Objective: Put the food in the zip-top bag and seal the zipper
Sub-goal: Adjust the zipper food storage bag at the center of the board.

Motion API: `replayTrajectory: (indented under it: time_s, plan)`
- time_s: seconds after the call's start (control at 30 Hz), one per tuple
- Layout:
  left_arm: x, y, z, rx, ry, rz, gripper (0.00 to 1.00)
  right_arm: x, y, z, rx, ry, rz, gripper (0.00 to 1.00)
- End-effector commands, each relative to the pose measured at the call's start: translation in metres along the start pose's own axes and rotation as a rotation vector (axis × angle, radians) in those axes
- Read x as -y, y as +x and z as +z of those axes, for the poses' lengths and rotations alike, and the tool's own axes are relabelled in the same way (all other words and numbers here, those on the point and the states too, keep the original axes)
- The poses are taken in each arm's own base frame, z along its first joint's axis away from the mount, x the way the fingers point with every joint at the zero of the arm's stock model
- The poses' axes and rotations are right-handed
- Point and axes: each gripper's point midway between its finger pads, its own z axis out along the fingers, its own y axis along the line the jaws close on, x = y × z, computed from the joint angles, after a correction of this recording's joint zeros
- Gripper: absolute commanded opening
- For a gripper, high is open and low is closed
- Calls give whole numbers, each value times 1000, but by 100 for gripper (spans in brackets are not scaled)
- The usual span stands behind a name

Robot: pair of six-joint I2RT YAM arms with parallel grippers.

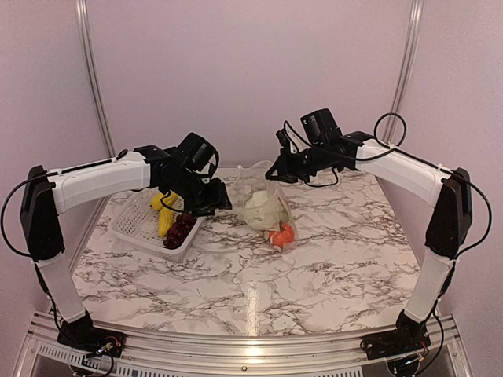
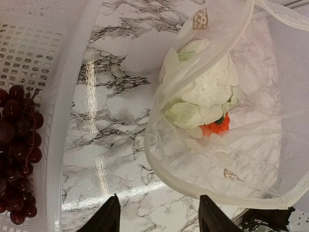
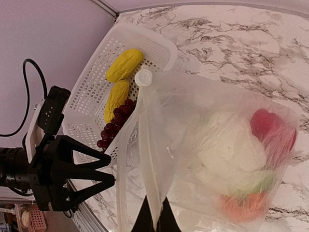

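Pinching the zip-top bag, right tool holds; left tool gapes.

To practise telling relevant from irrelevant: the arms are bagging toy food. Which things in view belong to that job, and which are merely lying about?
Belong to the job: zip-top bag, cauliflower, red pepper, orange fruit, two yellow pieces, grape bunch.

Just lying about: white basket, which only holds the waiting food; marble table.

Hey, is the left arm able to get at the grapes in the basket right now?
Probably yes. The left pincer is open and empty beside the basket, and the grapes lie uncovered in it. Only the basket's wall stands between, so coming from above looks free.
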Motion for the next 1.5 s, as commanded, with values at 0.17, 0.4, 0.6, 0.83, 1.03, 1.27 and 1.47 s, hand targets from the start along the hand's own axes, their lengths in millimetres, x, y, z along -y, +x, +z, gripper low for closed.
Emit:
replayTrajectory:
  time_s: [0.17,0.4,0.6,0.83,1.03,1.27,1.47]
  plan:
    - [24,-14,28,-22,96,-67,42,-16,4,-10,-19,-3,-53,0]
    - [35,-22,32,-7,146,-88,10,-8,26,-4,-104,62,-74,17]
    - [46,-30,23,17,182,-87,1,5,29,-14,-120,171,-50,26]
    - [83,-46,-10,73,333,-55,0,8,24,-34,-110,279,-34,0]
    - [141,-59,-62,181,531,59,0,3,-37,-94,21,530,-168,0]
    - [141,-62,-42,165,504,16,0,47,-1,-83,-127,660,-188,0]
    - [118,-60,-21,161,384,-3,0,4,-16,-75,-6,429,-172,0]
